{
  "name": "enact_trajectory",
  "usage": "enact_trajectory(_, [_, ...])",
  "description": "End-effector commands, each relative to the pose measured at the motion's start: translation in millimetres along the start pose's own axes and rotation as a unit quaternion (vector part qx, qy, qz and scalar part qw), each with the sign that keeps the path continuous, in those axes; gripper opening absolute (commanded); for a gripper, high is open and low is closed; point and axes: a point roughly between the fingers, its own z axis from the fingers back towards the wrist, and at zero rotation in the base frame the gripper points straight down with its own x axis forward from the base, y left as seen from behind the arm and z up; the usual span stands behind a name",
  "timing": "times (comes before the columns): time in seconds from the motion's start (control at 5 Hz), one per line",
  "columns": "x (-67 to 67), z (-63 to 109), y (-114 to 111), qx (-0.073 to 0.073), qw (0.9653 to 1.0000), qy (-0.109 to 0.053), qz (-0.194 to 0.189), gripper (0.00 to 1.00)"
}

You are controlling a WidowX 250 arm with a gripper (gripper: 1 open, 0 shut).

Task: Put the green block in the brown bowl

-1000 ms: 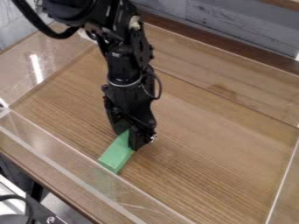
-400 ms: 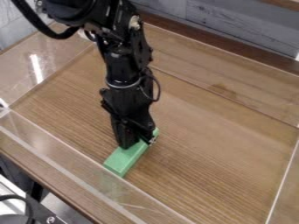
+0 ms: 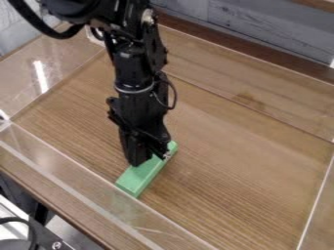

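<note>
The green block (image 3: 140, 178) is a bright green bar lying on the wooden tabletop (image 3: 248, 146) near the front left. Its far end sticks out beyond the fingers of my black gripper (image 3: 147, 153). The gripper points straight down and is shut above the block. The near end of the block looks to be resting on the wood. The arm rises from the gripper toward the top left. The brown bowl is out of view.
A low clear plastic wall (image 3: 78, 200) runs along the front and left edges of the table, close to the block. A second clear wall stands at the right (image 3: 317, 210). Grey boards (image 3: 261, 24) line the back.
The fingers have closed above the green block. The block has shifted slightly right and turned a little. Over the last half second the arm has hardly moved.
</note>
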Motion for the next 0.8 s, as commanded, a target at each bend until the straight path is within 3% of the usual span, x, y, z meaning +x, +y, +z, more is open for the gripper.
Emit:
enact_trajectory(0.0, [7.9,19.7,5,0.007,0.9995,-0.029,0.006,0.0])
enact_trajectory(0.2, [10.9,16.8,6,0.009,0.9994,-0.032,-0.002,1.0])
enact_trajectory(0.6, [14.5,7.8,8,0.01,0.9992,-0.038,-0.011,1.0])
